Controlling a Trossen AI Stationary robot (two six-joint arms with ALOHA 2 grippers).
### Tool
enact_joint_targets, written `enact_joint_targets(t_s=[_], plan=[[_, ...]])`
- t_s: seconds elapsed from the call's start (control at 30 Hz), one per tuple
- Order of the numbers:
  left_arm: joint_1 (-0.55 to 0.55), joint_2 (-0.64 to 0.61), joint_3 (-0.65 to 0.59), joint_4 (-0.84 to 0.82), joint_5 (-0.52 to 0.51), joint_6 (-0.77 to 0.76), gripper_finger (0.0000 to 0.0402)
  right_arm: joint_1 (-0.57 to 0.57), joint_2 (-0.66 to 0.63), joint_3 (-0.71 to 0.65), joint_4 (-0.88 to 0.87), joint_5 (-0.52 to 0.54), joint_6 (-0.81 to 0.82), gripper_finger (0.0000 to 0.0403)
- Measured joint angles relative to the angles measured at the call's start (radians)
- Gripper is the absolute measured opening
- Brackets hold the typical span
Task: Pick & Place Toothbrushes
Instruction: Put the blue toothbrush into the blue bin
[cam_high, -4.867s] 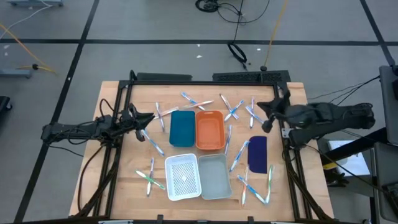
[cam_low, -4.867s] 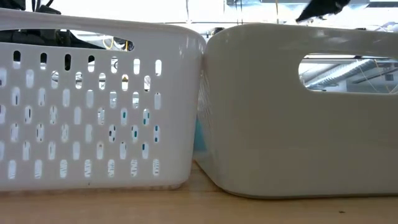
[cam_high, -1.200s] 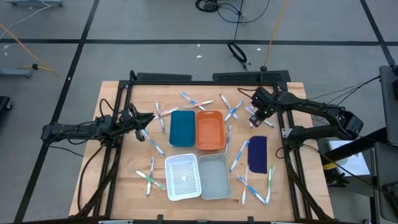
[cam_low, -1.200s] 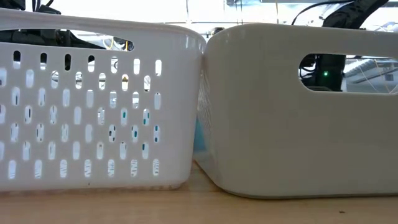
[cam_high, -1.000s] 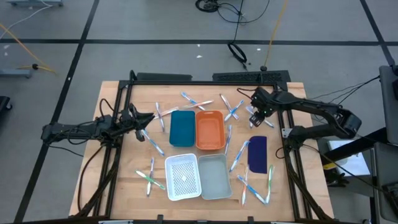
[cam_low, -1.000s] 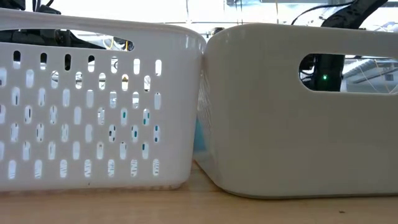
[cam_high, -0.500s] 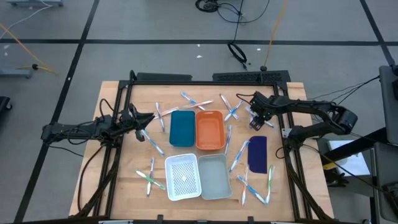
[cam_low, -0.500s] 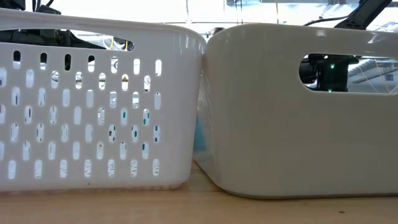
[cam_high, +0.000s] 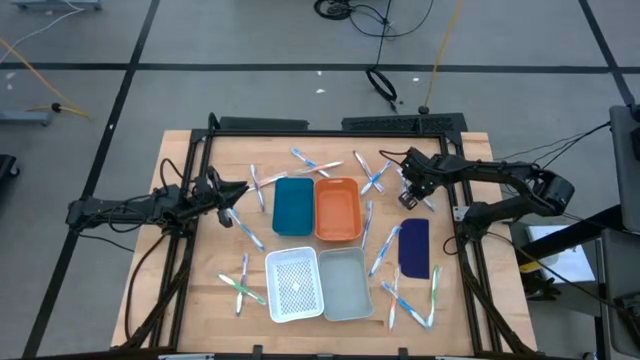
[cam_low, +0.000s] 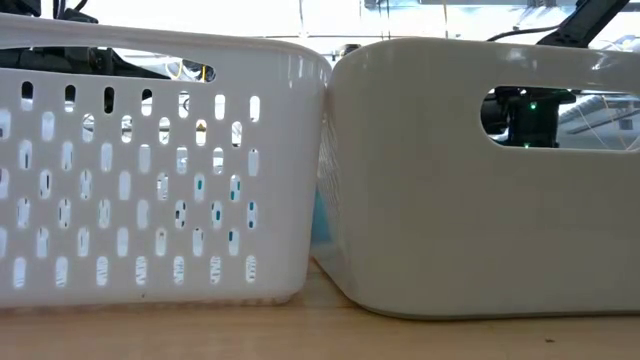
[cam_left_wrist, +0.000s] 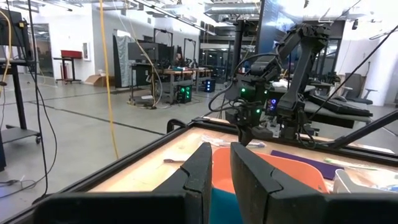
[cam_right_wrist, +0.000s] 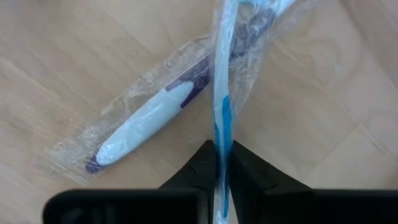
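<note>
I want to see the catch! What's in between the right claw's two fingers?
A blue-and-white wrapped toothbrush sits pinched between the right gripper fingers. The right wrist view shows it.

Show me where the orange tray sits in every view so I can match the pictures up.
High view: orange tray at mid-table, right of the teal tray.
Low view: not visible; the white basket and the grey bin block it.
Left wrist view: the orange rim shows beyond the left gripper.
Right wrist view: not in it.
Shared landmark: right gripper, just past the tray in high and left wrist views.
</note>
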Motion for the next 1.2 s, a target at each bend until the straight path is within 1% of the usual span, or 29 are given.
enact_joint_targets(t_s=[0.17, 0.23, 0.37, 0.4, 0.67, 0.8, 0.9, 1.03, 1.13, 1.2], plan=[[0.0, 0.0, 0.0, 0.002, 0.0, -0.006, 0.0056, 0.0, -0.044, 0.016, -0.003, 0.015, 0.025, 0.0012], [0.0, 0.0, 0.0, 0.015, 0.0, -0.025, 0.0056, -0.002, -0.072, 0.036, -0.039, 0.025, 0.049, 0.0012], [0.0, 0.0, 0.0, 0.055, -0.003, -0.061, 0.0056, -0.003, -0.121, 0.107, -0.162, 0.102, 0.07, 0.0012], [0.0, 0.0, 0.0, 0.065, -0.003, -0.067, 0.0056, -0.002, -0.13, 0.12, -0.169, 0.118, 0.079, 0.0012], [0.0, 0.0, 0.001, 0.134, -0.001, -0.169, 0.0056, 0.016, -0.241, 0.243, -0.297, 0.077, 0.093, 0.0012], [0.0, 0.0, 0.001, 0.16, 0.005, -0.173, 0.0056, 0.029, -0.307, 0.301, -0.237, -0.045, 0.095, 0.0012], [0.0, 0.0, 0.001, 0.158, 0.006, -0.205, 0.0056, 0.034, -0.356, 0.313, -0.116, -0.152, 0.093, 0.0012], [0.0, 0.0, 0.001, 0.157, 0.005, -0.217, 0.0056, 0.035, -0.399, 0.301, 0.098, -0.372, 0.064, 0.0012], [0.0, 0.0, 0.001, 0.157, 0.005, -0.221, 0.0056, 0.035, -0.416, 0.269, 0.28, -0.543, 0.004, 0.0012], [0.0, 0.0, 0.001, 0.157, 0.005, -0.222, 0.0056, 0.035, -0.422, 0.24, 0.396, -0.636, -0.044, 0.0012]])
